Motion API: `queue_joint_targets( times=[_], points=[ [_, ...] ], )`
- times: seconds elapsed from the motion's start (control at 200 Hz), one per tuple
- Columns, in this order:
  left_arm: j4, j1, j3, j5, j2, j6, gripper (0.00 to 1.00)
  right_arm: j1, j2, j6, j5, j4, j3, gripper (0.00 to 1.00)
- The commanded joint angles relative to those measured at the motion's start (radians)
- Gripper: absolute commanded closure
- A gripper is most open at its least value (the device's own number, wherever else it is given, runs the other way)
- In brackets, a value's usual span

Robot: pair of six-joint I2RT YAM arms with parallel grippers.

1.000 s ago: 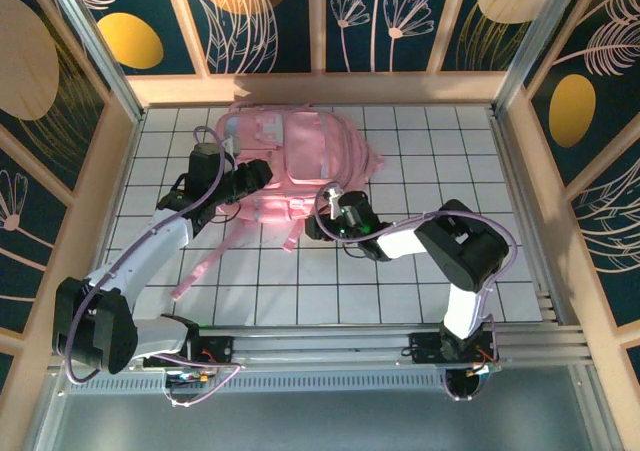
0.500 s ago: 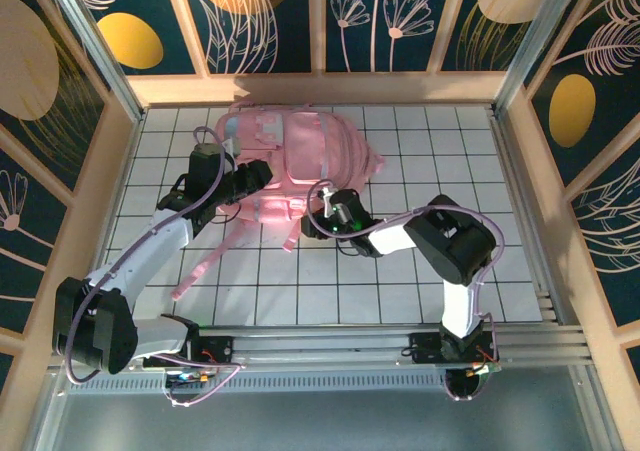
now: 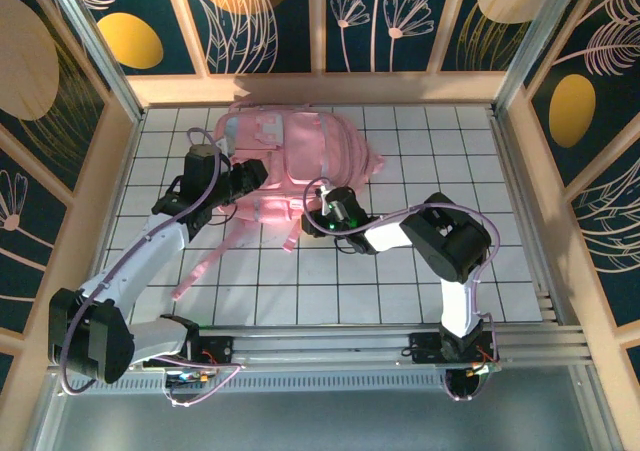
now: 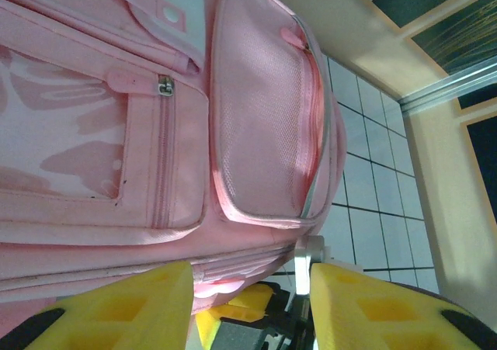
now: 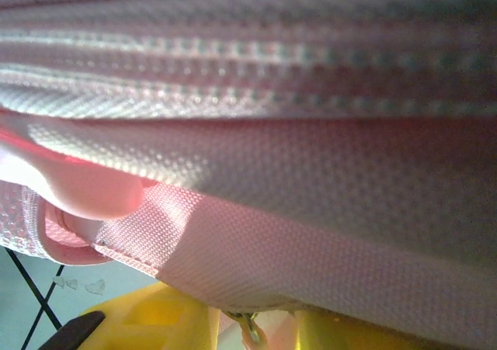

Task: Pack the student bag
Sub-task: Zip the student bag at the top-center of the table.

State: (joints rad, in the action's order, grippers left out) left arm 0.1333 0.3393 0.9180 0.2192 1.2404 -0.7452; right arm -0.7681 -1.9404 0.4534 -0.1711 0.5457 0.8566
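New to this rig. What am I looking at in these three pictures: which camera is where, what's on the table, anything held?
Two robot arms bolted at the table's near edge. The overhead picture shows both: left gripper and right gripper reach a pink backpack lying on the white tiled table. The other two come from wrist cameras; the yellow shapes are the grippers' own finger pads. The right wrist view is close against the fabric, what looks like a zipper pull between its pads. Whether either truly grips, I cannot tell.
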Motion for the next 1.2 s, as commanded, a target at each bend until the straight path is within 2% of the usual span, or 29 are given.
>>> queue_joint_targets(
  times=[0.0,0.41,0.821,0.966,1.196],
  points=[
    [0.003,0.003,0.006,-0.012,-0.011,-0.014,0.55,-0.023,-0.032,-0.002,0.025,-0.067,-0.025,0.72],
    [0.0,0.003,-0.02,-0.023,-0.035,-0.025,0.55,-0.09,-0.042,0.013,0.18,-0.104,-0.057,0.72],
    [0.003,0.003,-0.028,-0.035,-0.051,-0.037,0.55,-0.12,0.018,0.025,0.24,-0.116,-0.119,0.67],
    [-0.006,0.004,-0.034,-0.032,-0.043,-0.042,0.55,-0.119,-0.008,0.014,0.24,-0.117,-0.1,0.74],
    [0.009,0.004,-0.038,-0.05,-0.038,-0.054,0.55,-0.114,-0.023,-0.002,0.261,-0.166,-0.052,0.94]
  ],
)
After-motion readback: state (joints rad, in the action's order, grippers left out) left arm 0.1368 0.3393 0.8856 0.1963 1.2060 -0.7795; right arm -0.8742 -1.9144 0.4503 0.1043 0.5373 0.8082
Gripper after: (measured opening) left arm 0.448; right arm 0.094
